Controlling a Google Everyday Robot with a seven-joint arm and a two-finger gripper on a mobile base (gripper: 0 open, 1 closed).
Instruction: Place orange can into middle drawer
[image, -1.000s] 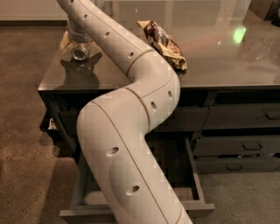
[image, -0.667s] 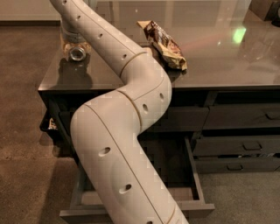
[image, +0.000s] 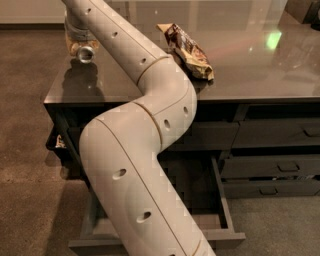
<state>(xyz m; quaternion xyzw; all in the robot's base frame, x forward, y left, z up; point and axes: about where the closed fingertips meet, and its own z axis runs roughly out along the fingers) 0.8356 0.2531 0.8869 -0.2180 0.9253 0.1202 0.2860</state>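
Upper left: gripper (image: 79, 41) at orange can (image: 85, 52), grip impossible to tell. Lift clear, lower gently into open middle drawer (image: 225, 210), bottom centre.

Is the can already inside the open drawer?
No, the orange can is up at the left edge of the countertop, by the gripper.

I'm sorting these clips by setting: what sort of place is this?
Probably an office break area: a dark glossy counter over drawer fronts, brown floor, a snack bag. The gripper is at the orange can at the counter's left edge.
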